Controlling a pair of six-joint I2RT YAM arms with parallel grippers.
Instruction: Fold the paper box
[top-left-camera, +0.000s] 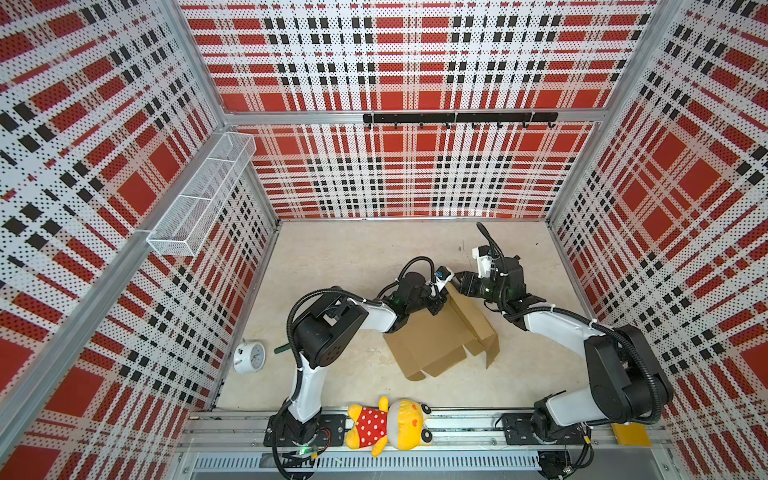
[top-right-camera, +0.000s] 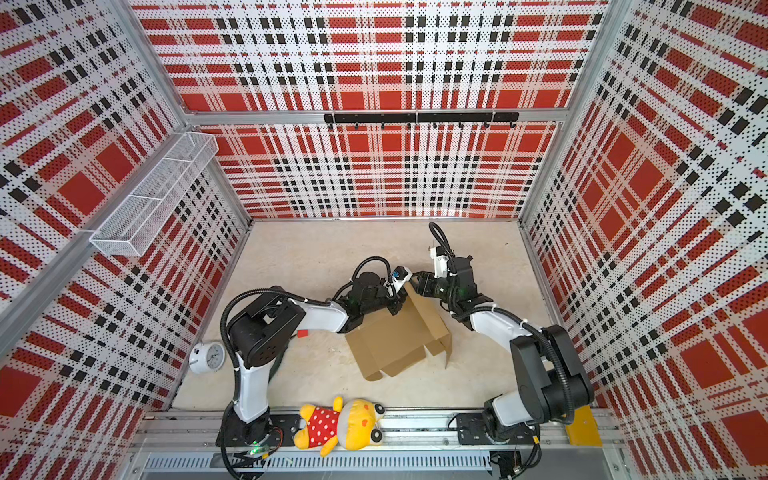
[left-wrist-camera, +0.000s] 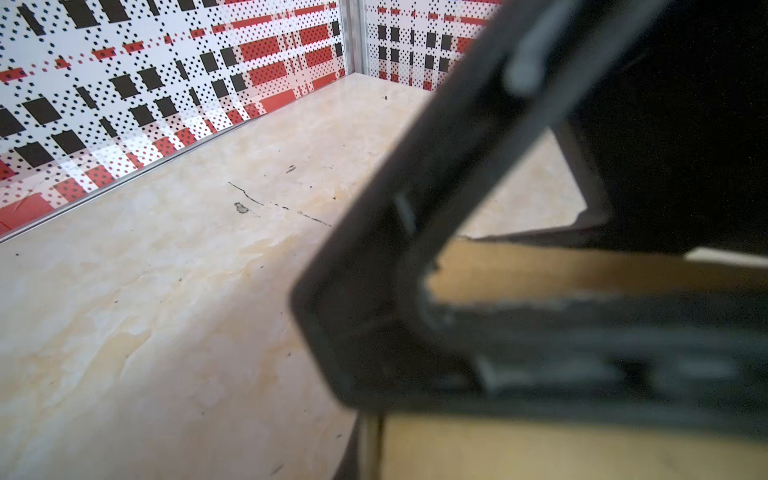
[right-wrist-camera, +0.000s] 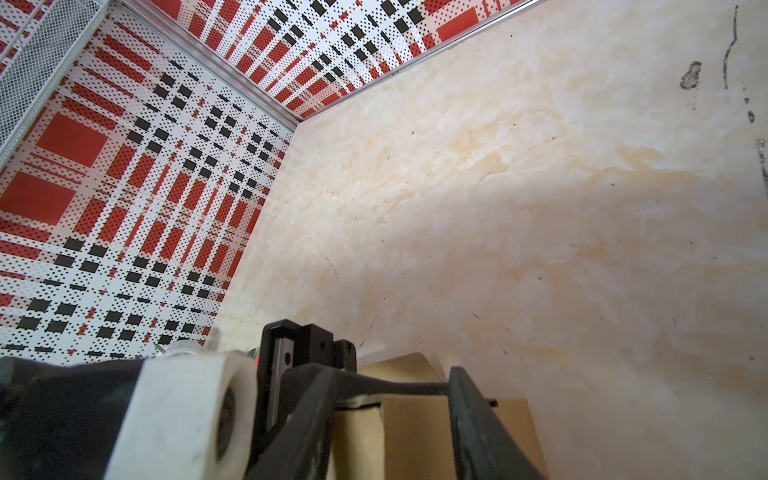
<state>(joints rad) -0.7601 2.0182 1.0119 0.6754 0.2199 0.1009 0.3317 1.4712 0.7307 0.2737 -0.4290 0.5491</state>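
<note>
Your paper box (top-left-camera: 432, 340) sits near the middle of the table (top-left-camera: 353, 257), turned askew in both top views. Its flat panel lies on the surface with one corner toward 7 o'clock, and one side wall stands folded up. That wall's long edge runs from 11 o'clock to 5 o'clock, and it ends in a loose flap at the 5 o'clock end. Your left gripper (top-left-camera: 441, 297) is at the wall's 11 o'clock corner with its jaws brought together on the cardboard edge. The left wrist view shows a brown strip (left-wrist-camera: 540, 270) pinched there. Your right gripper (top-left-camera: 457, 277) meets the same corner from 3 o'clock. Its fingers (right-wrist-camera: 469, 415) stand apart with cardboard showing between them, and you cannot tell whether they touch it.
</note>
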